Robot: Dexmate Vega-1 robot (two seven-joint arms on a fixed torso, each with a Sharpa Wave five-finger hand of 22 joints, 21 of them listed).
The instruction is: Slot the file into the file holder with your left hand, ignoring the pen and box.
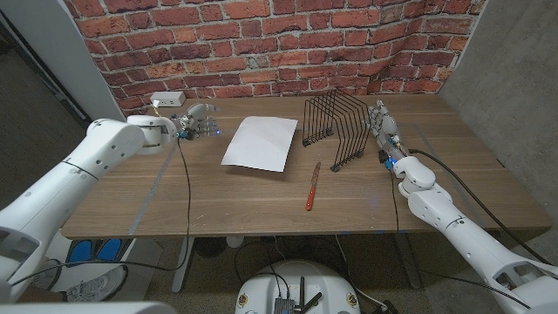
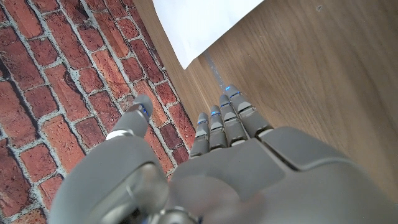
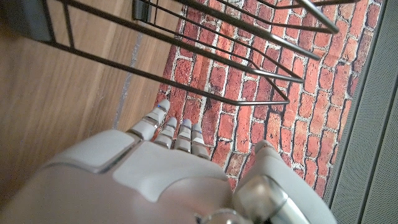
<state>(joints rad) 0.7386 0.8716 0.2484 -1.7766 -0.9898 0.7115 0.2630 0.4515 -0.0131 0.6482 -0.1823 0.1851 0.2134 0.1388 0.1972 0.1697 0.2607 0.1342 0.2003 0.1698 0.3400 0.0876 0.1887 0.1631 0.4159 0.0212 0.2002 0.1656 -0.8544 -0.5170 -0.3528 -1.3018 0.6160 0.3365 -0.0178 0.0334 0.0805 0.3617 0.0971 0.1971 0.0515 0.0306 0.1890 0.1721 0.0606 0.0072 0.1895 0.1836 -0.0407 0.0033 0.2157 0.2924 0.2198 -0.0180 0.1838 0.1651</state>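
The file, a white sheet-like folder (image 1: pixel 259 143), lies flat on the wooden table left of the black wire file holder (image 1: pixel 335 129). My left hand (image 1: pixel 193 121) hovers left of the file with fingers apart and nothing in it; in the left wrist view that hand (image 2: pixel 217 162) points toward the file's corner (image 2: pixel 202 25). My right hand (image 1: pixel 384 126) stands just right of the holder, fingers extended, holding nothing. The right wrist view has the right hand (image 3: pixel 168 168) close beside the holder's wires (image 3: pixel 205 46).
A red-handled knife (image 1: pixel 312 187) lies in front of the holder. A small white box (image 1: pixel 166 99) sits at the back left by the brick wall (image 1: pixel 261 39). Cables (image 1: pixel 185 192) hang from both arms over the table's front part.
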